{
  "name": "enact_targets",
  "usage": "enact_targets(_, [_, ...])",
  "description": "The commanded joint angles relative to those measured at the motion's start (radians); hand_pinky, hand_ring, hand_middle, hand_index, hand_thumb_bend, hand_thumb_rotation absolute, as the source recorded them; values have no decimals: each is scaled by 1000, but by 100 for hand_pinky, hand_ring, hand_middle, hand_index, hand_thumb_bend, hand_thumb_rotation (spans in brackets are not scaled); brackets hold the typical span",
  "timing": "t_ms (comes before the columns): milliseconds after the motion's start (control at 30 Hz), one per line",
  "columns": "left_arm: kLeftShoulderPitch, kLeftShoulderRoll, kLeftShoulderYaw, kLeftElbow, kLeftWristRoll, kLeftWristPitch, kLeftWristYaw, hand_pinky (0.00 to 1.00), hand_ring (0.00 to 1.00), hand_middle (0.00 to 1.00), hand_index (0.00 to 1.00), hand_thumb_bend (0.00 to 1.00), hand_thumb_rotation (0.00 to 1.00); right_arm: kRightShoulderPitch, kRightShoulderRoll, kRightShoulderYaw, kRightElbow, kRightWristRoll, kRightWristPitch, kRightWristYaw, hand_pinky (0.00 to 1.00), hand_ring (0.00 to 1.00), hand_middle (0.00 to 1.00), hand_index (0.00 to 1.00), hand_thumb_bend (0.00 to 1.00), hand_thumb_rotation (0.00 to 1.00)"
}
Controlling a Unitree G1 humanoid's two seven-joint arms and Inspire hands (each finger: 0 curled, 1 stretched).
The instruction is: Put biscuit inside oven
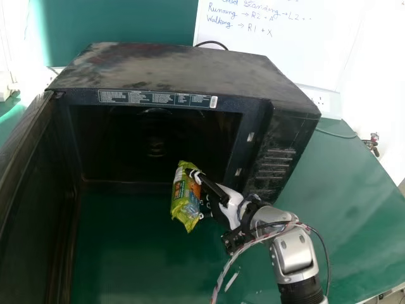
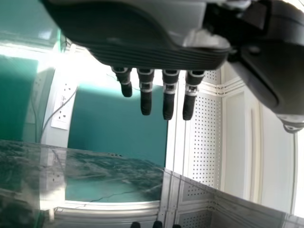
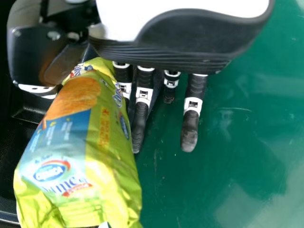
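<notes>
Yellow-green biscuit packet [image 1: 183,201], pinched by my right hand [image 1: 233,206], tilted at mouth of open microwave oven [image 1: 171,69]; I should level it, clear sill [image 1: 126,187], release deep inside. Left hand [image 2: 152,56] idle, fingers straight.

on wht bd [image 1: 285,60]: "running", "walking"

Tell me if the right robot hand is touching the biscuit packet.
Touching. In the head view, the right robot hand grips the biscuit packet near its upper end.
</notes>
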Motion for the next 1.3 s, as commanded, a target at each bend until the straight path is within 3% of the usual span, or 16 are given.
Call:
enact_targets(0, [5, 1, -5, 7, 6, -17, -8, 100, 93, 92, 88, 94, 97, -3, 16, 17, 10, 14, 5, 10, 29, 32, 51, 44, 53, 0])
enact_targets(233, [17, -5, -1, 2, 3, -23, -18, 99, 93, 92, 88, 94, 97, -53, 31, 22, 73, 5, -18, 7, 18, 24, 46, 47, 53, 0])
enact_targets(333, [18, -6, -2, 2, 3, -27, -18, 99, 93, 92, 88, 94, 97, -87, 39, 19, 115, 2, -23, 1, 21, 27, 43, 48, 53, 0])
enact_targets(467, [20, -9, -5, 0, 8, -29, -12, 99, 93, 92, 88, 94, 97, -136, 60, -16, 189, 16, -43, -8, 13, 21, 40, 51, 52, 0])
enact_targets(567, [24, -12, -8, -3, 11, -30, -10, 98, 93, 92, 89, 94, 96, -183, 68, -28, 258, 14, -55, -7, 9, 18, 46, 49, 53, 0])
enact_targets(633, [25, -12, -8, -3, 11, -31, -10, 98, 93, 92, 89, 94, 96, -213, 78, -45, 305, 19, -60, -8, 8, 16, 47, 70, 56, 0])
enact_targets(700, [24, -12, -8, -1, 10, -31, -10, 98, 93, 92, 88, 94, 96, -239, 86, -57, 344, 20, -69, -14, 7, 15, 47, 79, 56, 0])
enact_targets(800, [25, -15, -8, -1, 9, -28, -5, 98, 92, 91, 88, 95, 96, -274, 88, -61, 388, 17, -80, -10, 7, 16, 47, 62, 57, 0])
enact_targets(867, [25, -14, -9, -1, 10, -27, -3, 98, 92, 92, 88, 95, 96, -296, 87, -59, 414, 13, -86, -2, 7, 16, 47, 59, 57, 0])
enact_targets(1000, [23, -11, -9, 2, 8, -27, -5, 98, 92, 92, 88, 95, 97, -317, 89, -81, 451, 20, -110, 4, 9, 17, 47, 74, 57, 0])
enact_targets(1067, [21, -11, -10, 3, 7, -26, -3, 98, 92, 91, 88, 95, 96, -329, 91, -86, 471, 18, -117, 4, 10, 18, 47, 76, 57, 0])
enact_targets(1133, [20, -12, -10, 3, 8, -25, 0, 98, 92, 91, 88, 96, 96, -341, 91, -85, 491, 13, -129, 9, 11, 18, 47, 72, 57, 0])
enact_targets(1267, [22, -18, -16, 3, 13, -27, 4, 97, 92, 91, 88, 95, 96, -366, 96, -84, 550, 7, -149, 11, 10, 17, 47, 87, 57, 0])
